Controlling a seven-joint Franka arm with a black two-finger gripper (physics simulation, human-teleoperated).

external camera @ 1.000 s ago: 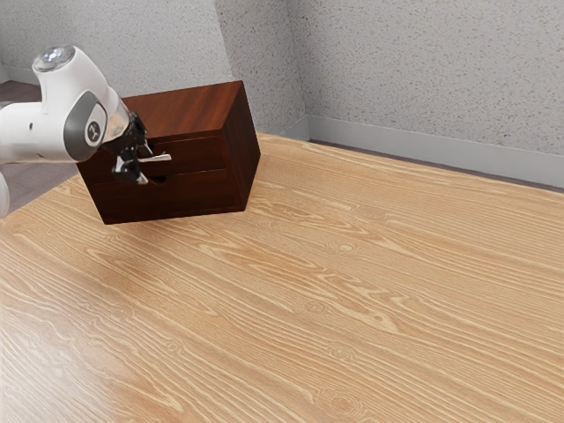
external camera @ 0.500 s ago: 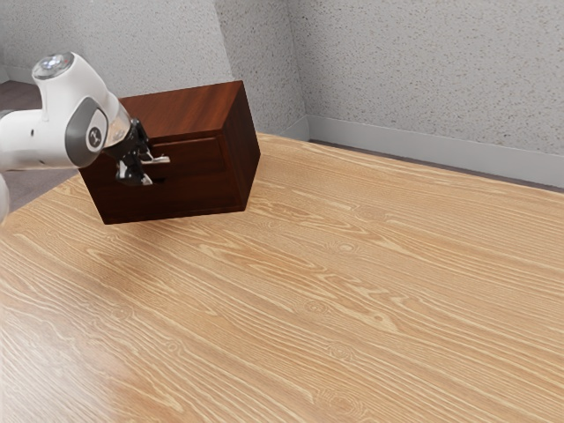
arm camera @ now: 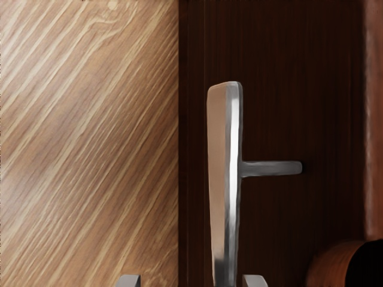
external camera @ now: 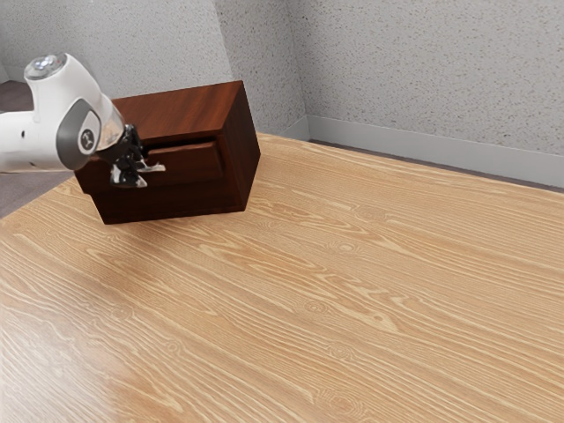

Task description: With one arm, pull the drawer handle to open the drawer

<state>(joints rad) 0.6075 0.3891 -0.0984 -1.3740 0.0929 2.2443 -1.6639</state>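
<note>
The table (external camera: 352, 291) carries the cabinet (external camera: 189, 110). Its drawer (external camera: 189, 165) stands slightly out of the cabinet's front. At that front, the metal handle (arm camera: 226, 179) sits between the tips of my pincer (external camera: 134, 169), which is spread wide and not clamped. If my pull veers off the drawer's line, I judge the bar could slip free, or the cabinet could drag along.

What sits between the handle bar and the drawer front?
One short metal stem joins handle bar to drawer front; nothing else there, per the wrist view.
</note>
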